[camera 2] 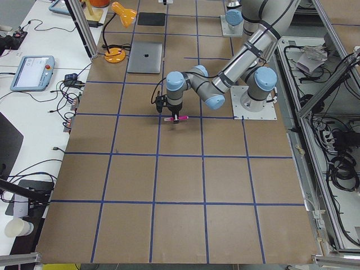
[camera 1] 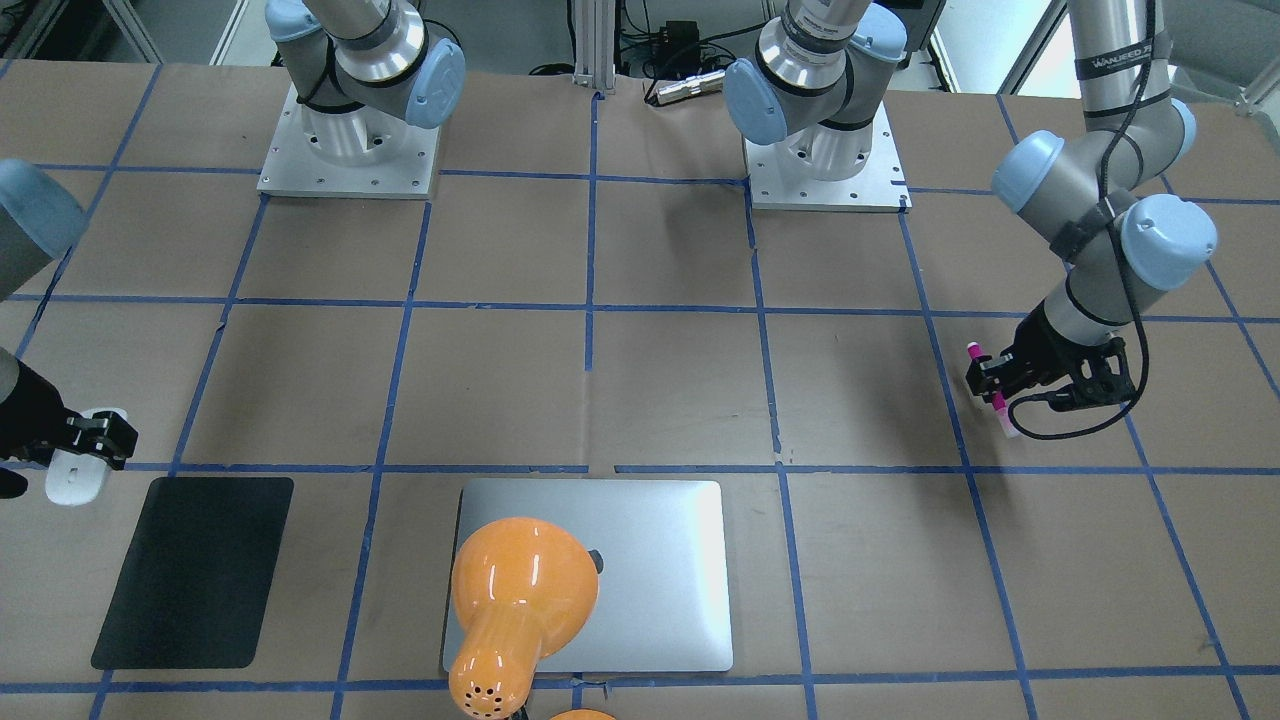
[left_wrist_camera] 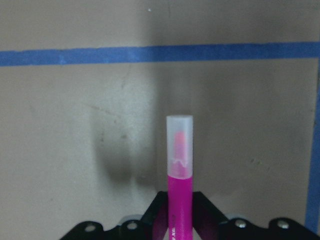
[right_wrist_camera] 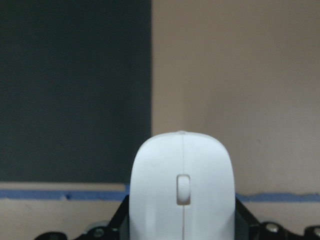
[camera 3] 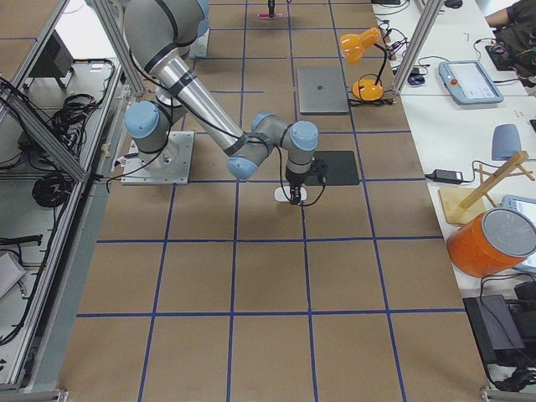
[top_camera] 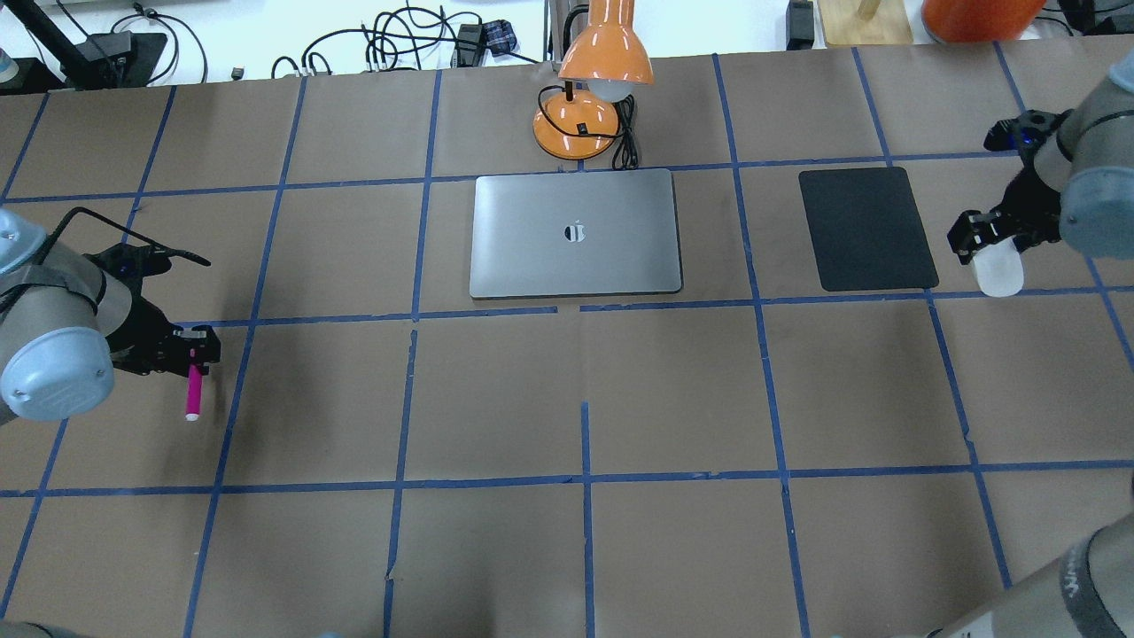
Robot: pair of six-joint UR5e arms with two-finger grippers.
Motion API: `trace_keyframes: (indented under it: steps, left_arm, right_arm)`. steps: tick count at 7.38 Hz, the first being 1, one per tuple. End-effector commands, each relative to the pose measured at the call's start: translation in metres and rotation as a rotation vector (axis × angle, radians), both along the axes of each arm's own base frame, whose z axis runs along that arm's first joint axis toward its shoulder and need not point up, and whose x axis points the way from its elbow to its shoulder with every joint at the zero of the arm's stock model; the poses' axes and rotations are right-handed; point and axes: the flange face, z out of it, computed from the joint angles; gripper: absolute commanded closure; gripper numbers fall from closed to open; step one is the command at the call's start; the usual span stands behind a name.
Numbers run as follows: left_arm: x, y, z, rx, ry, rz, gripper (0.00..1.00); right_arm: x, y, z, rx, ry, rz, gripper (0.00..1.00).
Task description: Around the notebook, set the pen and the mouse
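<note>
The magenta pen (top_camera: 193,390) with its pale cap sticks out of my left gripper (top_camera: 192,352), which is shut on it at the table's far left, well away from the notebook (top_camera: 532,239). In the left wrist view the pen (left_wrist_camera: 180,180) casts a shadow on the paper beyond it. On the opposite side, my right gripper (top_camera: 982,237) is shut on the white mouse (top_camera: 998,273), just right of the black mat (top_camera: 866,229). The mouse (right_wrist_camera: 182,175) fills the lower right wrist view. The silver notebook (camera 1: 660,560) lies closed and flat.
An orange desk lamp (top_camera: 602,53) stands behind the notebook, and its head (camera 1: 515,590) covers part of the lid in the front-facing view. Brown paper with blue tape lines covers the table (top_camera: 585,399). Both arm bases (camera 1: 348,150) are bolted at the robot's edge.
</note>
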Motion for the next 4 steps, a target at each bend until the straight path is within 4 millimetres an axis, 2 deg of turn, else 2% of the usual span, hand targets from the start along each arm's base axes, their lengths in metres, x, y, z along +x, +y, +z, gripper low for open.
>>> trace_keyframes:
  steps: [1, 2, 3, 4]
  left_arm:
    - [-0.127, -0.003, 0.027, -0.031, 0.002, 0.323, 1.00]
    - [-0.191, 0.003, 0.033, -0.048, 0.007, 0.396, 1.00]
    - [-0.247, 0.015, 0.026, -0.036, 0.002, 0.520, 1.00]
    - [-0.299, 0.029, 0.018, -0.030, 0.012, 0.706, 1.00]
  right_arm:
    - [0.090, -0.062, -0.012, -0.014, -0.040, -0.028, 0.67]
    - [0.107, -0.070, -0.017, -0.021, -0.040, -0.037, 0.67]
    - [0.106, -0.069, -0.045, 0.019, -0.047, -0.027, 0.66]
    - [0.104, -0.073, -0.061, 0.037, -0.048, -0.015, 0.61]
